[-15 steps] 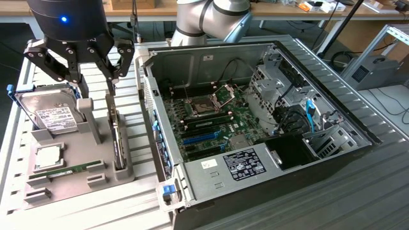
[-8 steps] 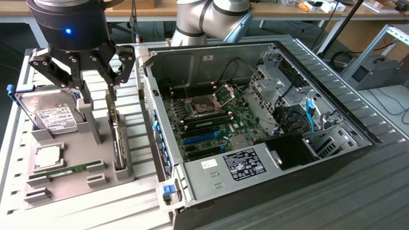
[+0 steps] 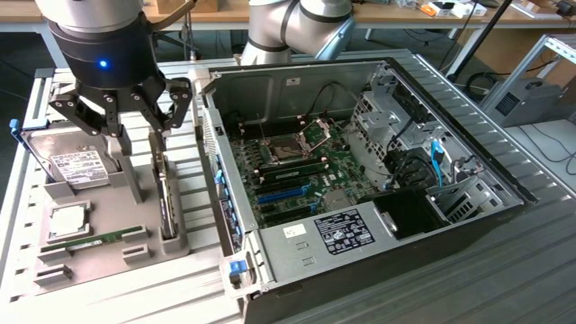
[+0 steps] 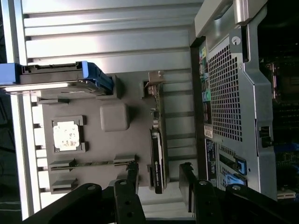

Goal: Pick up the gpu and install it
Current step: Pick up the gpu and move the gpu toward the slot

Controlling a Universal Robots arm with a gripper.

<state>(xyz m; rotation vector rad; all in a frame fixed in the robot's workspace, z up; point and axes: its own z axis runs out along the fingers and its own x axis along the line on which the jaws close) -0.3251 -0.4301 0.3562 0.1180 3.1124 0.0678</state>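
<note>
Hand (image 4: 160, 176) spread apart above the upright gpu (image 4: 158, 149); computer case (image 4: 229, 93) wall just beside it.

Reaching in from the far side with the arm (image 3: 297, 27) bent, the wrist (image 3: 101, 47) held vertical, a blue light lit on it. Pointing straight down with the gripper (image 3: 135, 131) — fingers (image 4: 133, 175) spread wide, closed on nothing, black linkages splayed outward.

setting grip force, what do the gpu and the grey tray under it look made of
gpu: dark matte face, likely plastic over circuit board; its shiny silvery bracket looks metal. tray: uniform dull grey, moulded slots, probably plastic.
</note>
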